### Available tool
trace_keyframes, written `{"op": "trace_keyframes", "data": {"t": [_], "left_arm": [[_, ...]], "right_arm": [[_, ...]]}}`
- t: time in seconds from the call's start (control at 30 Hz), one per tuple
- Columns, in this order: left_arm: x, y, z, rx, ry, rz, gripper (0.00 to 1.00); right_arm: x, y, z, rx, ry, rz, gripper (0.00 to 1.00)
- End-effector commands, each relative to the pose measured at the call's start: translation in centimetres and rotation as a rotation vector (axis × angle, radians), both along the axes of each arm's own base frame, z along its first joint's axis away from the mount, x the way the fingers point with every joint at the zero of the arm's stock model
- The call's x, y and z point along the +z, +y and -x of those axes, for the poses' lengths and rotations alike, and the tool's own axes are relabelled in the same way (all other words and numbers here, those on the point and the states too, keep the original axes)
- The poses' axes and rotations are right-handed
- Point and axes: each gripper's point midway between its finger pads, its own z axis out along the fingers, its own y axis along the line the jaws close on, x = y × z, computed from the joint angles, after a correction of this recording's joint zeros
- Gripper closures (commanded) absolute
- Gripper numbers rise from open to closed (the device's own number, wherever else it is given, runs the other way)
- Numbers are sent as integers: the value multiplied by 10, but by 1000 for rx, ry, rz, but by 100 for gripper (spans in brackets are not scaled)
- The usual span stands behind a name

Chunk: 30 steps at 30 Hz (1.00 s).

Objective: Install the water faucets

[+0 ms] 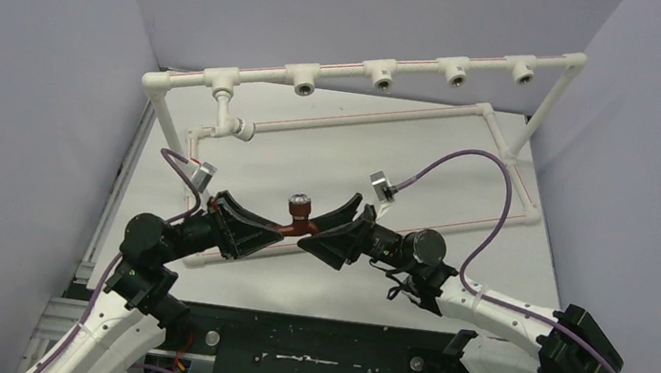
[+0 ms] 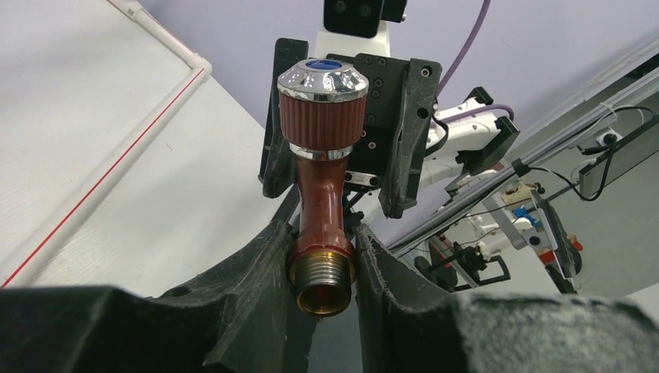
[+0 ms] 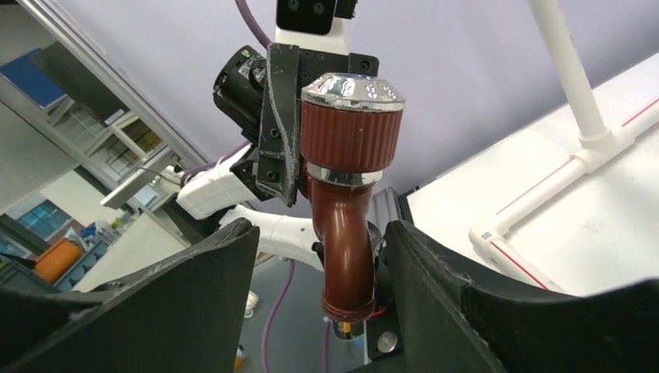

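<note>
The dark reddish-brown faucet [image 1: 297, 213] stands upright above the table's middle, its silvery-blue knob cap on top. My left gripper [image 1: 278, 231] is shut on its threaded brass end, which shows clearly in the left wrist view [image 2: 320, 272] between the black fingers [image 2: 256, 272]. My right gripper [image 1: 309, 233] is open around the faucet's curved body [image 3: 346, 233], which sits near the right-hand finger [image 3: 420, 264] with a wide gap on the other side. An all-white faucet-like piece [image 1: 231, 120] hangs from the leftmost tee of the pipe frame.
The white pipe frame's top rail [image 1: 341, 74] carries several open tee sockets [image 1: 382, 75] facing forward. A lower pipe loop [image 1: 365, 112] with red lines lies on the white table. Purple cables arc above the right arm. Grey walls enclose both sides.
</note>
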Motion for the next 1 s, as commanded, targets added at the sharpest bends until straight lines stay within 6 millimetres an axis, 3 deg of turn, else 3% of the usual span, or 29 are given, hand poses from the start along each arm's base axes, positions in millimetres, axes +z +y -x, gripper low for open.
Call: {"op": "trace_keyframes", "data": {"t": [0.0, 0.4, 0.97], "left_arm": [[12, 0, 6, -22, -68, 18, 100], [17, -3, 19, -95, -107, 14, 100], [16, -5, 22, -124, -118, 4, 100]], "right_arm": [[23, -5, 3, -6, -94, 3, 37], [24, -6, 8, 29, -102, 94, 38], [19, -10, 17, 57, -131, 135, 54]]}}
